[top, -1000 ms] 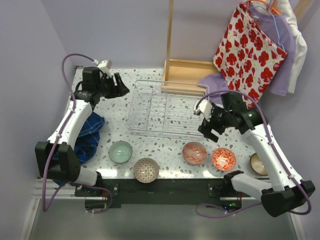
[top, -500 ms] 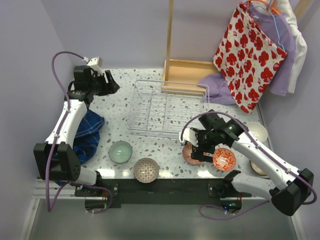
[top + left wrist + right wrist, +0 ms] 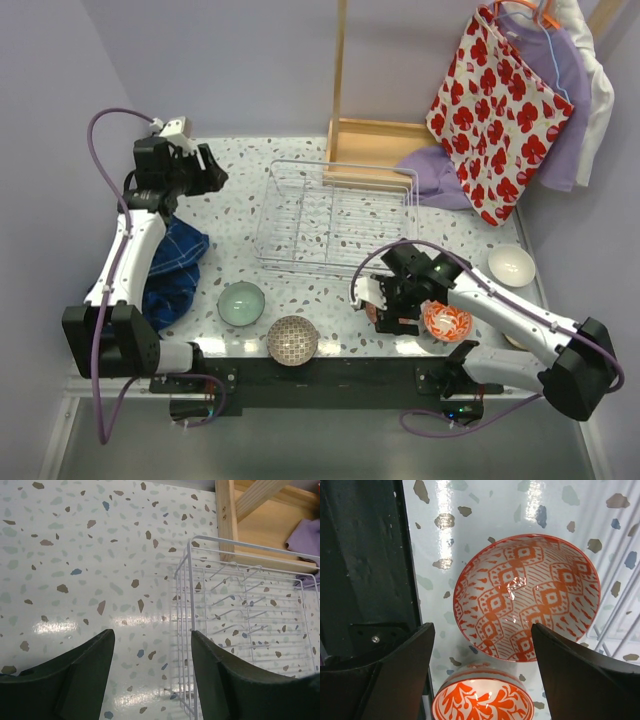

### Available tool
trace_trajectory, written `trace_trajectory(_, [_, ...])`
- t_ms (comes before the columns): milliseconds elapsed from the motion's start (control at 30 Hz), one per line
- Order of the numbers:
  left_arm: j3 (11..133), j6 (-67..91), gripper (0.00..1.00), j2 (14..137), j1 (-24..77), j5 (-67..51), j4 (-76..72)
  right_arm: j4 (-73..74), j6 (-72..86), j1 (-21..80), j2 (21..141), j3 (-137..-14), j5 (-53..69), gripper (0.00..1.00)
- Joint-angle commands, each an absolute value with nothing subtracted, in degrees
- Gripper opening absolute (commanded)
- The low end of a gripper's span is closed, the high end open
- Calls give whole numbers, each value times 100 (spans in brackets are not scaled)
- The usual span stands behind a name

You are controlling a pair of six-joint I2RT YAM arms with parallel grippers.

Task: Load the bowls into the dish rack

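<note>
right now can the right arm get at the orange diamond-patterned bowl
Probably yes: the right tool hangs open right above the orange diamond-patterned bowl, nothing between them; the floral bowl sits close beside it.

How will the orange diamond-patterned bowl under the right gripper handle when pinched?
The orange diamond-patterned glazed bowl shows glare, so it is probably hard and slippery. Its wall is rounded, so a rim pinch may tilt it. The orange floral bowl lies close beside; a push could knock them together.
</note>
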State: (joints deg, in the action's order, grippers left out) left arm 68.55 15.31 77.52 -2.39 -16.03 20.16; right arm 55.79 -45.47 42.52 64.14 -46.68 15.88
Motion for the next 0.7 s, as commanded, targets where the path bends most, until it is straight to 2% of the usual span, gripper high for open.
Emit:
trace_trajectory(0, [6759, 1397, 68, 7480, -421, -1582, 1793, 5125, -4509, 4517, 6513, -4483, 1372, 82])
trace_trajectory(333, [6425, 1494, 67, 7225, -624, -1687, 1784, 4729, -4447, 4922, 6680, -4166, 1134, 76])
trace_trajectory(567, [6319, 1538, 67, 7216, -650, -1740, 1723, 4404, -4360, 4983, 6803, -3973, 905, 65])
trace_trajectory(667, [6302, 1538, 67, 7181, -659, -1749, 1723, 4342, -4298, 4983, 6803, -3911, 888, 56])
